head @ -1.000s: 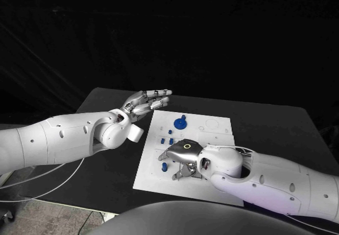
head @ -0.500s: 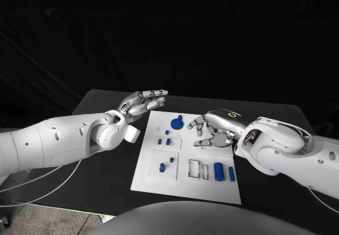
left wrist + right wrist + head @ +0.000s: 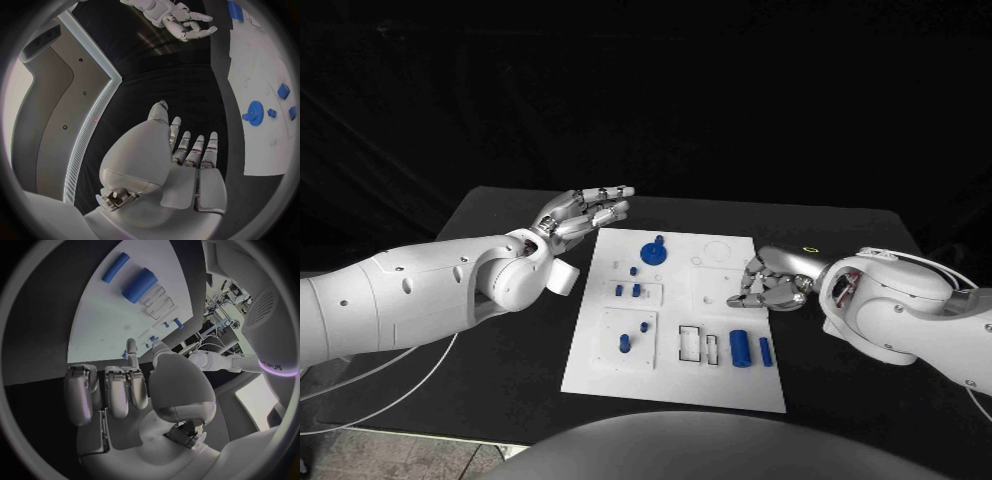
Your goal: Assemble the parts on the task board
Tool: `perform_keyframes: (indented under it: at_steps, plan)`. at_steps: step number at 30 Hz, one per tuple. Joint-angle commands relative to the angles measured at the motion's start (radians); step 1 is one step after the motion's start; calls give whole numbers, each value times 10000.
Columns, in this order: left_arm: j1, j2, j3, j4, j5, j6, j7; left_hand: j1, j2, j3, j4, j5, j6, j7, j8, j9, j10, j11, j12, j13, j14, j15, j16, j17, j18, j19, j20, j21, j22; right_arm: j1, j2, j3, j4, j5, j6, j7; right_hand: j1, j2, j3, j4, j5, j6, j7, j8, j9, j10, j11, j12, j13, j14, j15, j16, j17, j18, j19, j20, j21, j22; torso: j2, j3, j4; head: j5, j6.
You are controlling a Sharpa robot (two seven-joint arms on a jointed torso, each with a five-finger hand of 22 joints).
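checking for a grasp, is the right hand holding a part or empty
Empty, as far as shows: the right hand hangs at the task board's right edge with fingers curled in and no blue part between them.

L arm comes in from the left side, forearm angled up and away from the robot; left hand point(image 3: 586, 211) is raised, palm facing inward, fingers point(image 3: 195, 150) straight, slightly apart, holding nothing. R arm enters from the right, bulky wrist bent inward; right hand point(image 3: 777, 281) is held well above the table w/ fingers point(image 3: 116, 390) curled into the palm, nothing visible in them.
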Motion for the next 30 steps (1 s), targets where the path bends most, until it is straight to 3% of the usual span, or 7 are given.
perform_keyframes:
  at_steps: [1,7,15,16,19,22,30]
  plan:
    - [-7,33,4,-4,45,254,95,104,45,2,-15,62,77,-34,65,8,-29,52,18,8,45,20,58,11,-97,82,-17,27,-19,-108,4,0,93,-254,877,-1449,-432,83,-18,18,20,221,-114,111,289,1046,-160,36,2625,1045,-123,33,2627,-81,845,-127,202,2458,20,6,15,-41,1]
    - [-14,-28,3,30,45,295,81,117,58,10,-17,67,98,-40,71,11,-31,48,24,8,47,24,61,11,-97,77,-17,24,-33,-321,79,-1,162,-384,1305,-2278,-1115,25,47,32,-152,129,-119,65,781,1046,-187,36,2625,1045,-164,33,2627,-110,882,-179,351,2493,23,-4,19,-44,1]
    - [-16,-134,1,49,45,318,41,136,76,21,-20,70,118,-58,80,13,-24,38,63,13,52,31,71,13,-99,83,-17,24,-33,-554,170,-1,156,-423,1497,-2684,-1304,-129,385,20,-187,-286,-191,606,2508,1046,-239,36,2625,1045,-250,33,2627,-155,950,-254,565,2553,8,-11,4,-95,1]
    - [-16,-156,0,52,45,326,23,136,76,21,-20,70,118,-58,80,13,-24,38,63,13,52,31,71,13,-99,83,-17,24,-33,-594,196,0,160,-425,1492,-2718,-1350,-157,424,2,-223,-368,-222,837,3035,1046,-317,36,2625,1045,-309,33,2627,-158,952,-276,578,2556,7,-11,7,-113,1]
    - [-17,-179,-4,44,45,336,4,137,78,21,-19,70,127,-59,82,15,-19,38,83,15,52,32,69,13,-99,78,-17,22,-43,-655,256,0,167,-462,1500,-2776,-1438,-161,506,5,-335,-473,-314,1254,3977,1046,-409,36,2625,1045,-345,33,2627,-176,979,-327,648,2580,6,-1,20,-122,1]
    - [-17,-187,-7,40,45,346,-7,137,78,21,-19,70,127,-59,82,15,-19,38,83,15,52,32,69,13,-99,78,-17,22,-43,-702,318,0,147,-487,1542,-2819,-1611,-200,519,34,-616,-556,-364,1441,4560,1046,-428,36,2625,1045,-351,33,2627,-177,980,-366,653,2581,7,-5,17,-93,1]
    - [-21,-161,-13,26,45,394,-39,139,79,21,-18,70,132,-59,84,15,-17,38,82,16,51,33,67,12,-99,81,-17,22,-39,-852,435,0,57,-510,1516,-2835,-1948,-174,553,56,-1180,-579,-402,1453,5094,1046,-444,36,2625,1045,-383,33,2627,-184,989,-373,677,2590,13,-13,16,-92,1]
